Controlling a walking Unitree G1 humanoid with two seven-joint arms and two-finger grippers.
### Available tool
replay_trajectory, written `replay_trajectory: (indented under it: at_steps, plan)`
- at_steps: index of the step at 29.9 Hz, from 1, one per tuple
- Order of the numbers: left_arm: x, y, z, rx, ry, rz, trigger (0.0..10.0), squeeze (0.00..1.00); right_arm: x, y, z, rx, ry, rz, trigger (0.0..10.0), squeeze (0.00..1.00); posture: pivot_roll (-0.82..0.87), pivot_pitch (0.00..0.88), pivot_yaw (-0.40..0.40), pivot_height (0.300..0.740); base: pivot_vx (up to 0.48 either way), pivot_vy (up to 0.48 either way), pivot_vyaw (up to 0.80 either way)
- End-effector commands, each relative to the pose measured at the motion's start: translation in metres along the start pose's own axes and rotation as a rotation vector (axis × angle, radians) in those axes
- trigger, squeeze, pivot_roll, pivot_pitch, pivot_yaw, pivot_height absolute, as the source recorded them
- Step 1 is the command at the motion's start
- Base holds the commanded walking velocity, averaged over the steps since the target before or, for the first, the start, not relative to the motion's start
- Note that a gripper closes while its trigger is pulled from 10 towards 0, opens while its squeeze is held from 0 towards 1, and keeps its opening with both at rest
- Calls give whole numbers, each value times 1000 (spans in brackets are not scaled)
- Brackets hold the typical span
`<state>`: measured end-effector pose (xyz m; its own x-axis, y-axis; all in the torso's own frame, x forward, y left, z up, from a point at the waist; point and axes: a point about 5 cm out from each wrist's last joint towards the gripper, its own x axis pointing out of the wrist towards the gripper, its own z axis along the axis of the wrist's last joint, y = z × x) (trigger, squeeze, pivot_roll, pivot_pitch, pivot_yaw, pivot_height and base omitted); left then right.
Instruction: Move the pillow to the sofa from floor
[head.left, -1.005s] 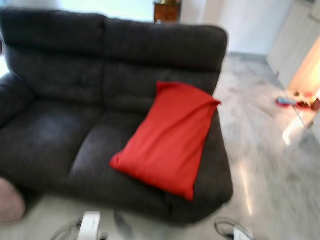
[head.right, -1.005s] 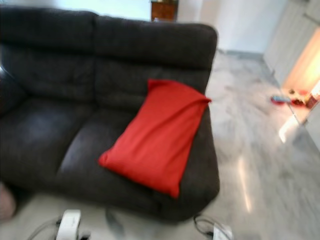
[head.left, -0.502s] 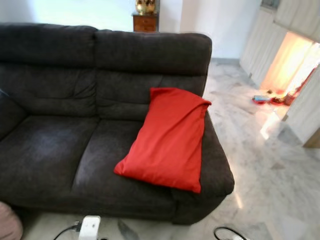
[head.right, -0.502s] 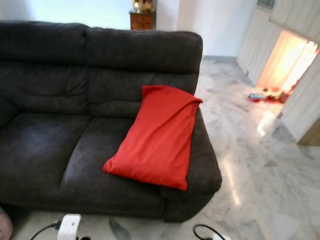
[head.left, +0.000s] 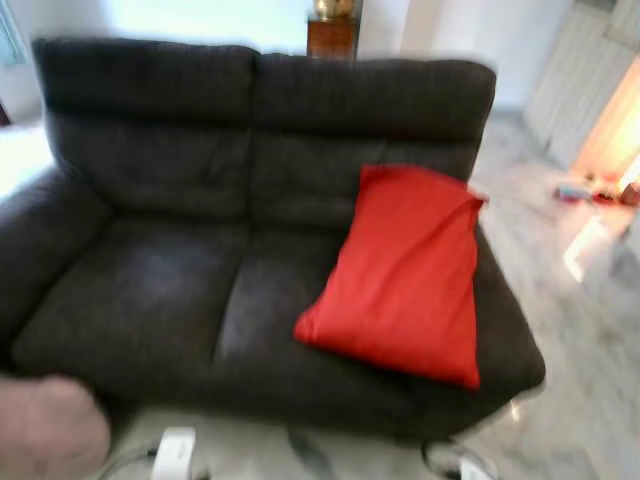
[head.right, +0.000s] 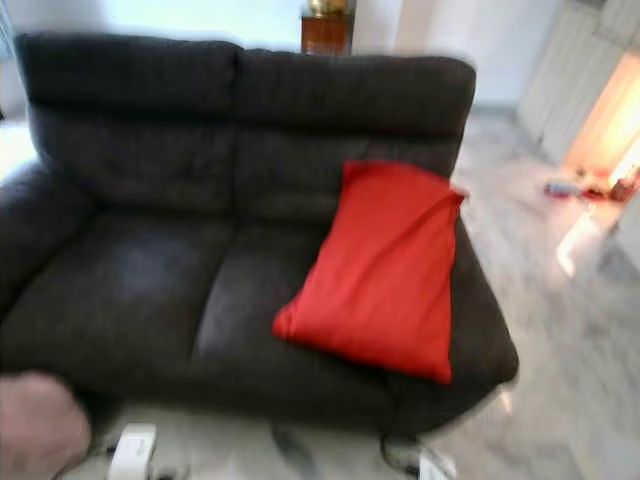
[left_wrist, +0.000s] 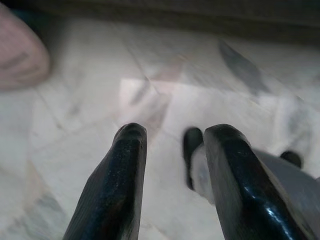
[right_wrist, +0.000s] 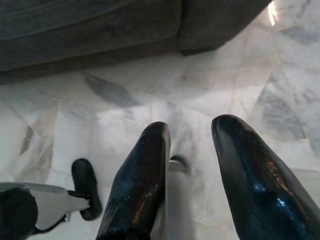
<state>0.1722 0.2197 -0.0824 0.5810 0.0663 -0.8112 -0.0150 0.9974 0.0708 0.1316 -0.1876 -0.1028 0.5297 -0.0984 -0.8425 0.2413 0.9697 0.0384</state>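
A red pillow (head.left: 405, 275) lies tilted on the right seat of the dark grey sofa (head.left: 150, 290), its top leaning on the backrest near the right armrest. Both arms hang low in front of the sofa. In the left wrist view my left gripper (left_wrist: 172, 135) is open above the marble floor with nothing between its fingers. In the right wrist view my right gripper (right_wrist: 192, 132) is open over the floor near the sofa's front corner (right_wrist: 210, 25), also empty.
A pinkish rounded object (head.left: 45, 430) sits on the floor at the sofa's front left corner. A wooden cabinet (head.left: 333, 35) stands behind the sofa. Small items (head.left: 590, 190) lie on the marble floor to the right, near a bright doorway.
The whole picture has shifted rightward and blurred, so the camera has turned left. The pillow keeps its place on the sofa. More of the left armrest and pinkish object now shows.
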Motion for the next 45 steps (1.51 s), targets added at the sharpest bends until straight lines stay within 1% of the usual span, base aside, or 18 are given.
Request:
replay_trajectory:
  at_steps: [1, 6, 11, 21, 45]
  plan:
    - [2, -9, 4, -5, -8, -19, 10000, 0, -2, -11, -5, 5, 17, -27, 10000, 0, 25, 0, -39, 740, 0, 405, 0]
    - [2, -9, 5, -4, -9, -21, 10000, 0, -2, -10, -4, 3, 20, -22, 10000, 0, 25, 0, -38, 740, 0, 403, 0]
    - [2, -9, 5, -4, -9, -21, 10000, 0, -1, -9, -2, -26, 15, -12, 10000, 0, 29, 0, -39, 740, 0, 403, 0]
    - [2, -9, 6, 2, -9, -25, 10000, 0, -1, -8, -3, -28, 20, -3, 10000, 0, 31, 0, -41, 740, 0, 401, 453]
    - [2, -10, 5, 17, -7, -33, 10000, 0, -1, -6, -4, -11, 34, 1, 10000, 0, 30, 0, -41, 740, 0, 397, 0]
